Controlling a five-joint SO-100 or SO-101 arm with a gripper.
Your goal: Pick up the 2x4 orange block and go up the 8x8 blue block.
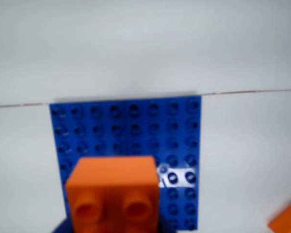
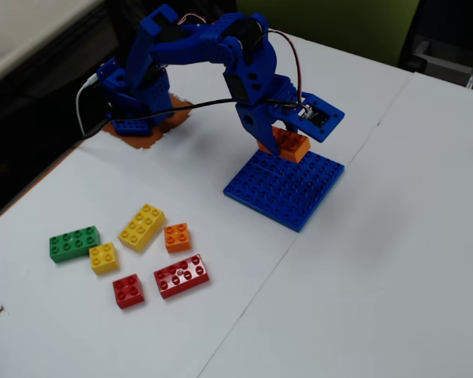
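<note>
2x4 orange block (image 2: 288, 144) clamped in gripper (image 2: 284, 142), jaws closed on long sides, held just above rear edge of 8x8 blue block (image 2: 288, 189). In wrist view, short end with two studs facing camera, baseplate beneath. Likely light, rigid, smooth plastic: slippery, could twist in grip. Best hold on flat sidewalls mid-length, not studs. Spare bricks lying close together, front-left in fixed view: yellow long brick (image 2: 142, 227), small orange brick (image 2: 176, 237).

Two cameras, one table.
Wrist view close, looking down past held orange block (image 1: 114, 191) onto blue plate (image 1: 131, 128); fixed view high, angled, wider, sharing both.
</note>
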